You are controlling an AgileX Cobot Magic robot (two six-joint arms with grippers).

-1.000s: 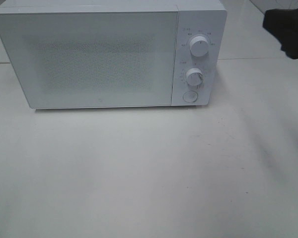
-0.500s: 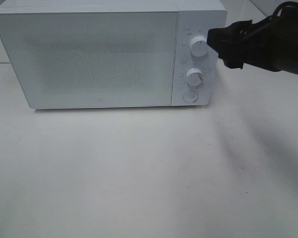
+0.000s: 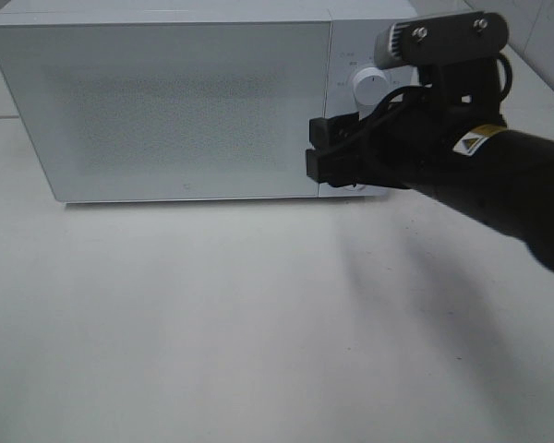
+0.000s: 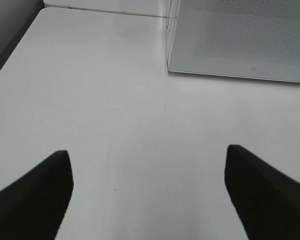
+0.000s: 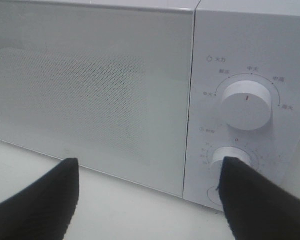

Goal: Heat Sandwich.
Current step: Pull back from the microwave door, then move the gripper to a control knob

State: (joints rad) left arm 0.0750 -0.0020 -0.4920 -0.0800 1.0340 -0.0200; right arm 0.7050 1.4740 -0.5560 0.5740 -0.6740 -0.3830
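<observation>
The sandwich is out of view in every frame. A white microwave (image 3: 166,101) stands at the back of the table with its door (image 5: 90,85) closed. My right gripper (image 3: 316,148) is open, hovering close in front of the seam between the door and the control panel. In the right wrist view its two dark fingers (image 5: 35,200) frame the door's lower corner and the lower knob (image 5: 230,157). My left gripper (image 4: 147,195) is open over bare table, with nothing between its fingers, near the microwave's front corner (image 4: 170,65). The left arm is outside the exterior high view.
The control panel has an upper knob (image 5: 246,104) and a lower knob, with a round button (image 5: 212,192) partly behind my right finger. The white table (image 3: 212,323) stretches in front of the microwave. The right arm (image 3: 499,175) covers much of the panel from above.
The right arm has swung in from the upper right, moving left and down across the control panel to the door's edge. The microwave has not moved.
</observation>
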